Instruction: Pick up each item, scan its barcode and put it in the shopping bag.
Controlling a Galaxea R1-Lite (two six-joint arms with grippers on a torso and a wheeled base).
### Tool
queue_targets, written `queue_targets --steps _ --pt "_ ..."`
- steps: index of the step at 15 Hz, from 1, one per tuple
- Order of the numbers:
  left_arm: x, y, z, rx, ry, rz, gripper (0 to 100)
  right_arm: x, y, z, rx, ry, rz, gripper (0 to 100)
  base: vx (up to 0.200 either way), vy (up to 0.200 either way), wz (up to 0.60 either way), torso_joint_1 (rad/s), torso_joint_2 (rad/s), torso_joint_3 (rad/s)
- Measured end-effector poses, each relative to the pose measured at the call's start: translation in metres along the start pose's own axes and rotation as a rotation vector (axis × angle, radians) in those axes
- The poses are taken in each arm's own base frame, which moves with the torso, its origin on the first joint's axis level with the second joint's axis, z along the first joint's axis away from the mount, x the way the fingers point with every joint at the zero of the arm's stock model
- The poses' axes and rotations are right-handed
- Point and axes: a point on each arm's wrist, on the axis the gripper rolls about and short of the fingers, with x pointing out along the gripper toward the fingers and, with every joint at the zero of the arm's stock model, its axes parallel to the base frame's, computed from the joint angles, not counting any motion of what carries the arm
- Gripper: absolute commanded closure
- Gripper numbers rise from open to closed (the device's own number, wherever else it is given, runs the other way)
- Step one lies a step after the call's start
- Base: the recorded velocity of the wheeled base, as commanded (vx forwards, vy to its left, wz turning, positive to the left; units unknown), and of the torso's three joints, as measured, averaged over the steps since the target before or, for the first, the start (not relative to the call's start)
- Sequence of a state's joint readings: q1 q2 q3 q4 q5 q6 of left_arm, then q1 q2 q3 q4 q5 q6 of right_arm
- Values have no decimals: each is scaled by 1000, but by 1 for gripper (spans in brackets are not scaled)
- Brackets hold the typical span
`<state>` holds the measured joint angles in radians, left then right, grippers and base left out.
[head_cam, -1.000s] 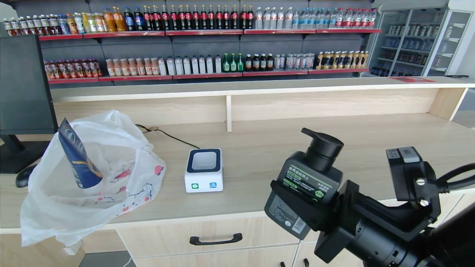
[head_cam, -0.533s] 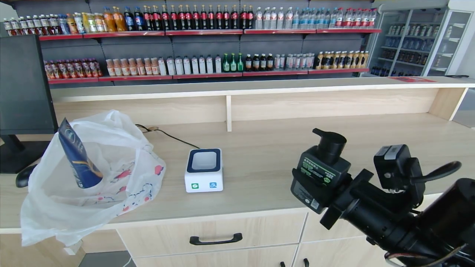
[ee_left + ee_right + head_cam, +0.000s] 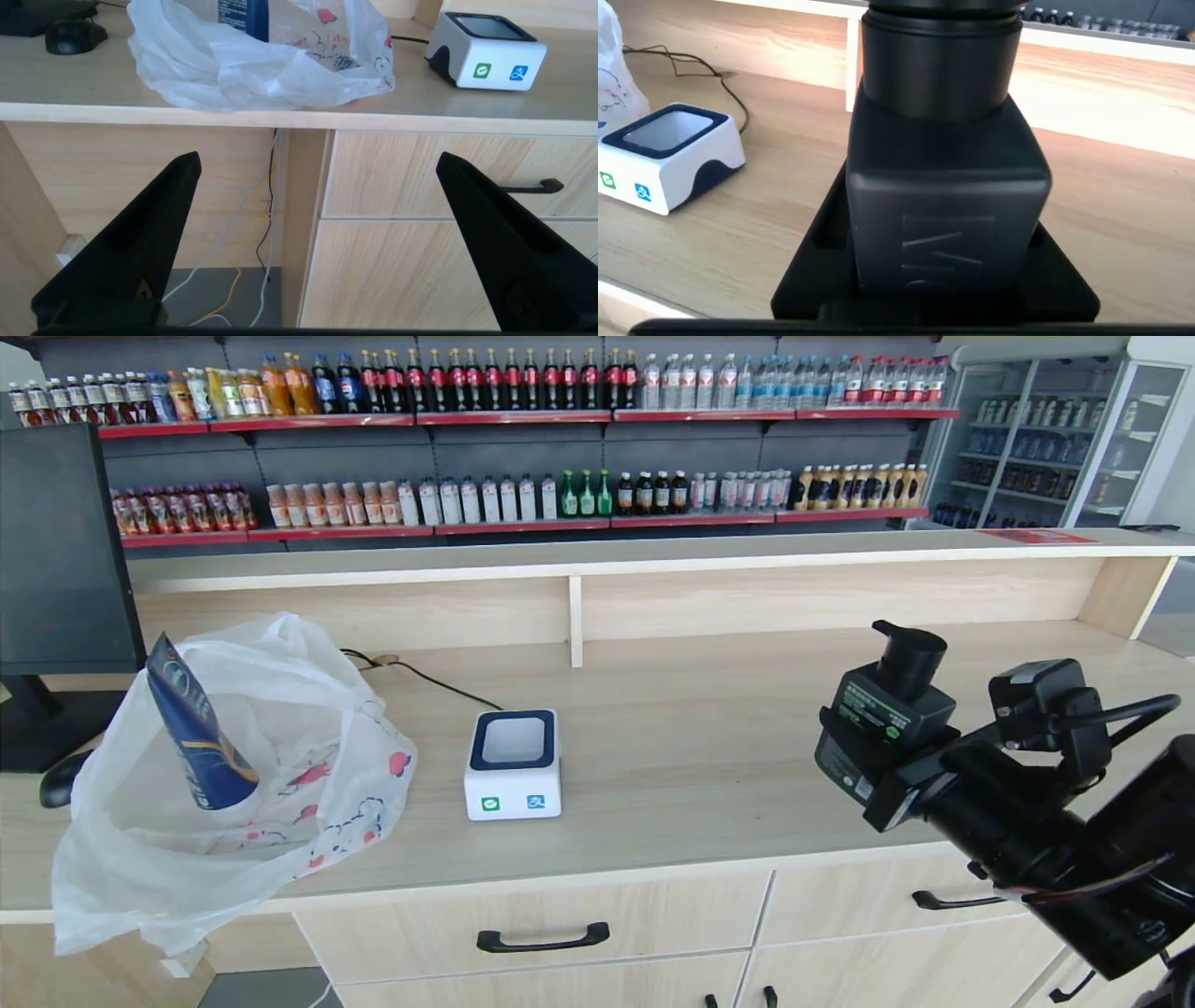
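My right gripper [image 3: 887, 761] is shut on a black pump bottle [image 3: 887, 714] with a green label, holding it upright above the right part of the wooden counter [image 3: 709, 747]. The bottle [image 3: 943, 187] stands close before the right wrist camera. The white barcode scanner [image 3: 513, 763] sits mid-counter, left of the bottle, and appears as scanner [image 3: 668, 154] and scanner [image 3: 486, 61]. A translucent shopping bag [image 3: 224, 784] lies at the counter's left with a blue pouch [image 3: 191, 728] standing in it. My left gripper [image 3: 308, 247] is open, low in front of the cabinet below the bag [image 3: 262, 56].
A black monitor [image 3: 56, 569] and a mouse [image 3: 61, 779] stand at the far left. A cable [image 3: 420, 677] runs behind the scanner. A raised counter ledge [image 3: 653, 560] closes the back; drink shelves lie beyond. Drawers with black handles [image 3: 541, 941] are below the counter.
My right arm has carried the black bottle to the right and away from the camera, farther from the scanner, and the bottle now stands more upright. Bag, pouch and scanner have not moved.
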<state>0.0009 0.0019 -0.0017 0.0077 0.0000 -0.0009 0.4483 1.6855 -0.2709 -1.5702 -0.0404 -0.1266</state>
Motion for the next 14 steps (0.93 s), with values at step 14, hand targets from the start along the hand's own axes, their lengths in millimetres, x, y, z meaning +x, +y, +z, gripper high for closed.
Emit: queue_targets --steps 14 --pt "0 0 0 -9 0 1 0 14 -28 20 16 -102 -110 100 -14 114 0 3 0 3"
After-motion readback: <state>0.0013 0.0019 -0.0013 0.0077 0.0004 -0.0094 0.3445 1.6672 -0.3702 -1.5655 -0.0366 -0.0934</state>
